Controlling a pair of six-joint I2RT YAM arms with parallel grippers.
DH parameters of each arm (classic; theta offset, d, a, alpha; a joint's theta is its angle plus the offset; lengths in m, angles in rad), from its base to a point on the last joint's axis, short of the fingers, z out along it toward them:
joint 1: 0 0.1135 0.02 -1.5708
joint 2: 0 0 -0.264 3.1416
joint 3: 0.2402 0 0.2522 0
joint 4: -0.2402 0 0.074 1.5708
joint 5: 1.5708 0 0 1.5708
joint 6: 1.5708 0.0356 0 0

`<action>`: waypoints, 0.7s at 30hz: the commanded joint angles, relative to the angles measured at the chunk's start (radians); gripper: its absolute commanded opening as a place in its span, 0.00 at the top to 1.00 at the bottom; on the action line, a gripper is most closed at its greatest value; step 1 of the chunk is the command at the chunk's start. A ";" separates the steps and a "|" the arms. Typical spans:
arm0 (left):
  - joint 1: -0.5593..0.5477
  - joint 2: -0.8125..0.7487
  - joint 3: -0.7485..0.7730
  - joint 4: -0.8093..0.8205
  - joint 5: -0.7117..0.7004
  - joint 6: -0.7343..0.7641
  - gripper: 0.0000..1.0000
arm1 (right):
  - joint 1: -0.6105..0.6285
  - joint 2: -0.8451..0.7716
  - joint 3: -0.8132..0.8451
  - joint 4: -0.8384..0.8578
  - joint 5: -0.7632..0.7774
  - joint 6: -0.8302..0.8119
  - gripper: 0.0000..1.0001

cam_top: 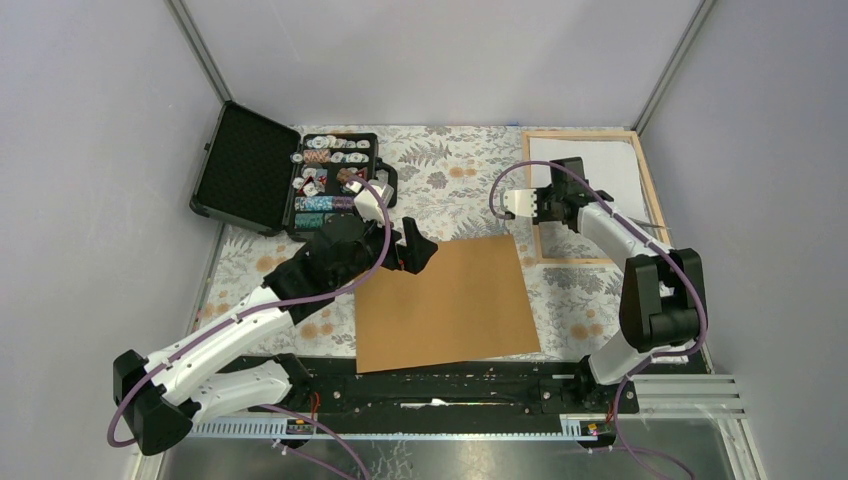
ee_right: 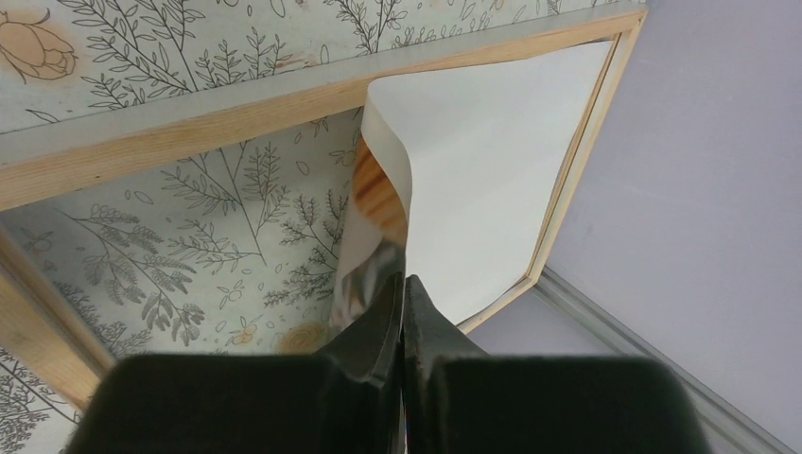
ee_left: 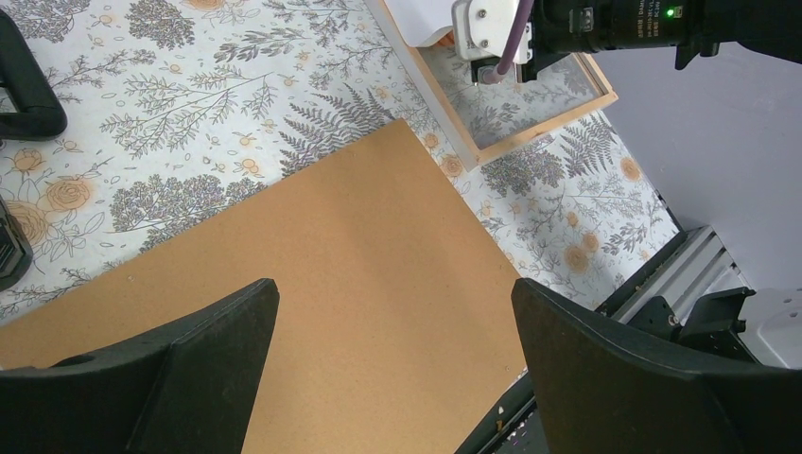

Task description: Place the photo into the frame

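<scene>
R fingers [ee_right: 386, 317] shut tight, pinching photo [ee_right: 492, 161] at its near edge. Print rises from tips and curls over: white back up, glossy side showing underneath nr pinch. Rest of photo lies inside frame [ee_right: 189, 123], far-R corner of surface [cam_top: 450, 170]. L fingers [ee_left: 203, 355] wide apart, gripping nothing, hovering over brown board [cam_top: 445, 305] mid-surface, well apart from frame. Chip case [cam_top: 245, 165] far L, lid open.
</scene>
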 commanded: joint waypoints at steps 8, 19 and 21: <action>-0.005 -0.019 0.009 0.005 -0.028 0.018 0.01 | -0.006 -0.038 -0.034 0.083 0.052 0.011 0.65; -0.005 -0.016 0.003 0.013 -0.016 0.010 0.01 | 0.009 -0.211 -0.113 -0.013 0.163 0.595 0.00; -0.008 -0.016 0.003 0.015 -0.014 0.010 0.01 | 0.009 -0.214 -0.053 -0.120 0.138 0.809 0.00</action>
